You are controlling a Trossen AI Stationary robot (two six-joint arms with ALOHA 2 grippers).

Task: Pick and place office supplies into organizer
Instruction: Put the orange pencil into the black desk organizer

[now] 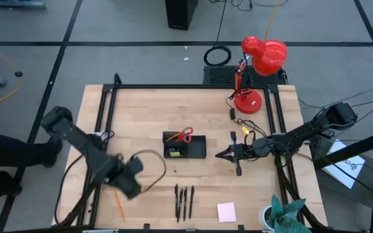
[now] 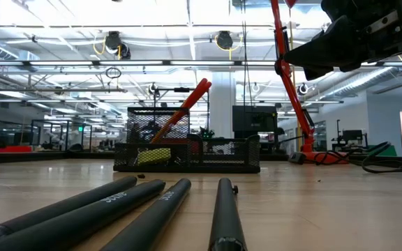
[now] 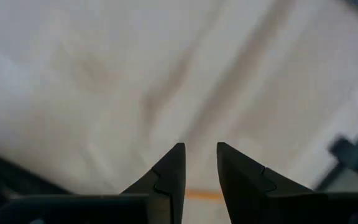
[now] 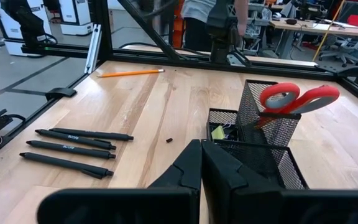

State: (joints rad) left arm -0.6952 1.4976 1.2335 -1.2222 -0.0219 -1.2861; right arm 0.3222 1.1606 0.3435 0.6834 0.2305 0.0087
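The organizer (image 1: 184, 145), a black mesh tray with a tall cup, stands mid-table. Red-handled scissors (image 4: 297, 99) stand in its cup, handles up, and a yellow block (image 4: 218, 132) lies in a low compartment. Four black pens (image 1: 184, 202) lie side by side near the front edge, with a pink sticky-note pad (image 1: 226, 211) to their right. An orange pencil (image 1: 118, 206) lies at the front left. My left gripper (image 1: 129, 179) hangs blurred just above and beyond that pencil, pointing down, its fingers (image 3: 200, 146) a narrow gap apart with nothing between them. My right gripper (image 1: 217, 155) is shut, level, right of the organizer.
A red desk lamp (image 1: 254, 71) stands at the far right corner. Black frame rails (image 1: 105, 110) run along the table's left, far and right sides. Cables (image 1: 245, 129) lie by the right arm. A green object (image 1: 283, 213) sits at the near right corner. A person (image 4: 197, 18) stands left of the table.
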